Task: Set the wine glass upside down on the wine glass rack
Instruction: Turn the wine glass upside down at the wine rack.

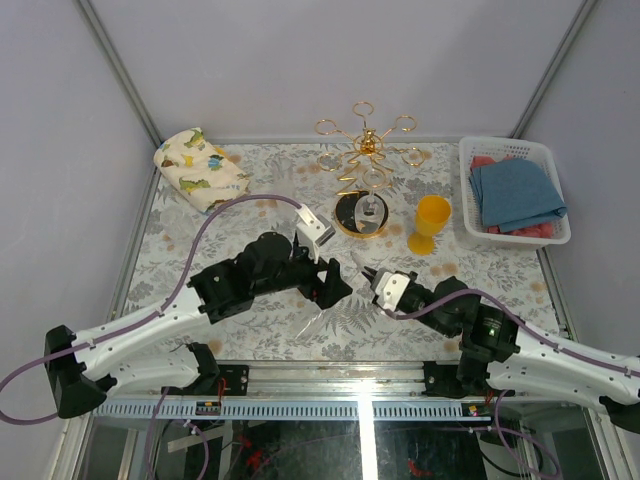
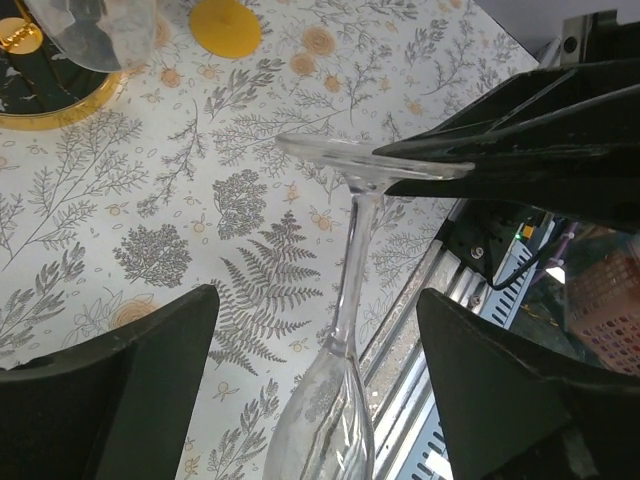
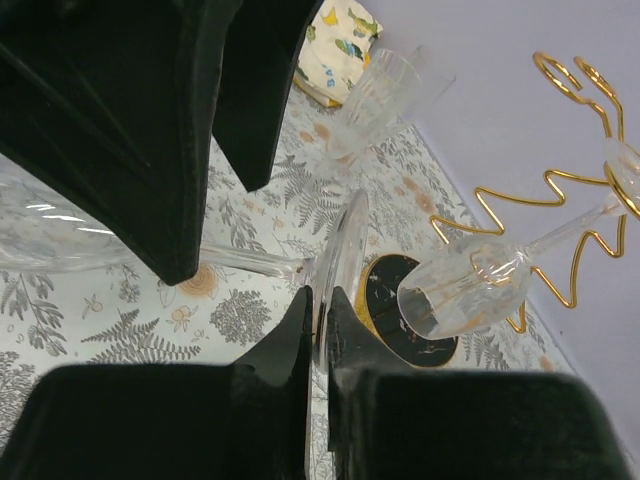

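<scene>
Two pincers at wine glass [image 2: 355, 250]: right pincer [image 3: 318, 305] clamped on its foot, left pincer [image 2: 315, 310] wide apart, one finger each side of stem, not touching. Glass tipped sideways above worktop [image 2: 120, 180], near wine glass rack [image 1: 367, 148].

Just in front of the wine glass rack [image 3: 510, 202], the right gripper [image 3: 322, 300] has its 2 fingers pinched on the edge-on round foot of a wine glass [image 3: 250, 262]. The stem runs away from the rack to a bowl half hidden behind the left gripper [image 3: 215, 235], whose 2 black fingers stand apart. Another glass [image 3: 460, 290] hangs from the rack's gold arms, bowl toward its black base [image 3: 385, 300], and a printed cloth [image 3: 335, 40] lies left of the rack.
</scene>
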{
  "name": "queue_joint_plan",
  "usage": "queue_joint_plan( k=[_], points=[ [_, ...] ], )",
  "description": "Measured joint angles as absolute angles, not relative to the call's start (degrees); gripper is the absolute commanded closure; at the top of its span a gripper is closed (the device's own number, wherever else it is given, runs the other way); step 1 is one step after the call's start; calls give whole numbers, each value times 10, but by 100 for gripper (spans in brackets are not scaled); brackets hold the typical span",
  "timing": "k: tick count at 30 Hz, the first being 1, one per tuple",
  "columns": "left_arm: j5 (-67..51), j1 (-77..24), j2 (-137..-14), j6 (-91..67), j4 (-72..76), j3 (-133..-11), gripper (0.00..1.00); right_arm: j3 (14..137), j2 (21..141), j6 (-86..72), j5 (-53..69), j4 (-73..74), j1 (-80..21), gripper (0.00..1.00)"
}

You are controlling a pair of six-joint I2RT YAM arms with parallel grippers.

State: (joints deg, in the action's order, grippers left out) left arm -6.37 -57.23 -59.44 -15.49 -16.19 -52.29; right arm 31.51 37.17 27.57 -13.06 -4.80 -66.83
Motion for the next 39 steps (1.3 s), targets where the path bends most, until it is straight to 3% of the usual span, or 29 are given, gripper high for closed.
queue_joint_plan(
  k=[14, 28, 39],
  points=[
    [-104, -572, -576, -154, -85, -480, 39, 315, 346, 228, -88, -52, -669, 100],
    [-116, -572, -576, -153, -77, -479, 49, 315, 326, 219, -90, -56, -669, 100],
    [-131, -572, -580, -152, -73, -479, 71, 315, 323, 216, -99, -55, -669, 100]
  ],
)
